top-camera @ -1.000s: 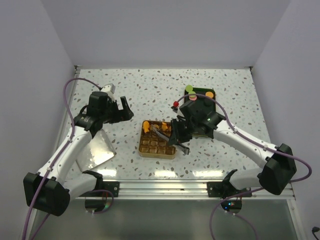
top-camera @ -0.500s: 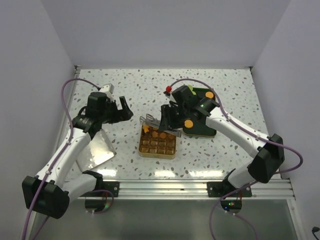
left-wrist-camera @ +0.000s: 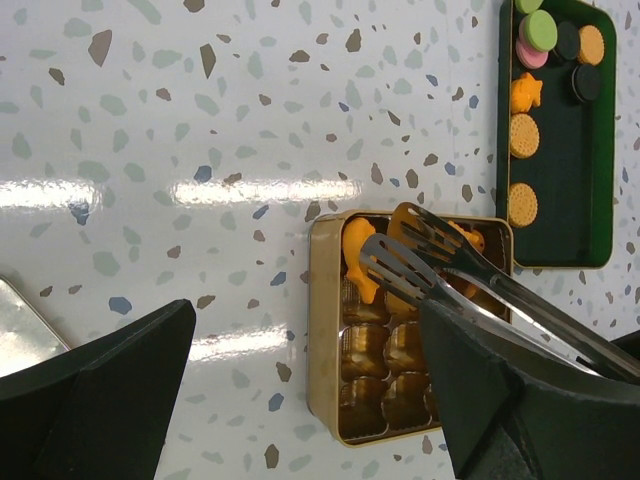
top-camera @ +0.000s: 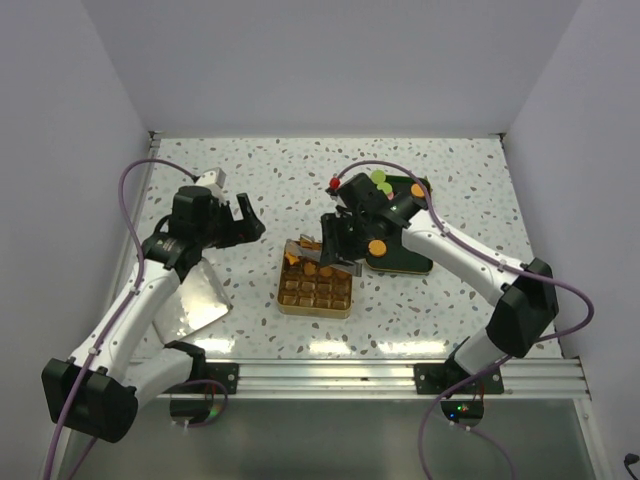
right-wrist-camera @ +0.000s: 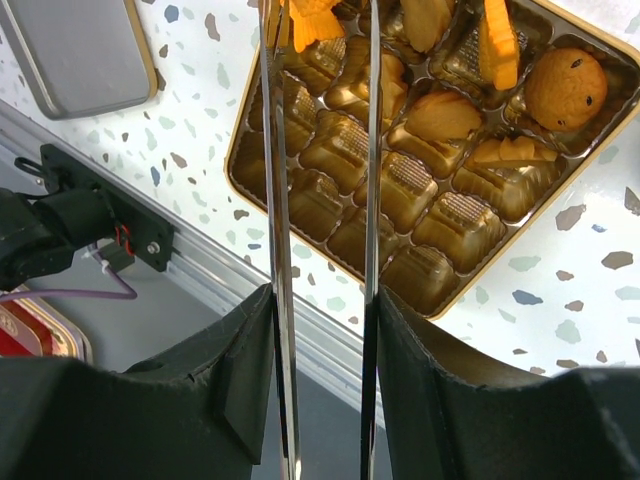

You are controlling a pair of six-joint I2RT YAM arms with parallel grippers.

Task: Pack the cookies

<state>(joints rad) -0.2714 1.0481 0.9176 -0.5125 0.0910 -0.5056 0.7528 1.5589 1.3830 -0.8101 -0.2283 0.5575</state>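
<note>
Left of the gold tin (top-camera: 312, 313), toward the near edge, a silver lid (top-camera: 195, 300) is seen. In the tin's far rows cookies (right-wrist-camera: 565, 88) are lodged. By the right gripper (right-wrist-camera: 322, 310) a pair of tongs (left-wrist-camera: 440, 260) is clamped, its tips parted over those rows. The left gripper (top-camera: 252, 222) is held spread wide and empty, left of the tin. More cookies are laid on a green tray (left-wrist-camera: 560, 230) beyond the tin's right side.

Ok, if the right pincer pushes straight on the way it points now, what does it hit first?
The right pincer carries metal tongs; their tips would likely meet the orange cookie in the gold compartment tray first, though depth is unclear.
</note>
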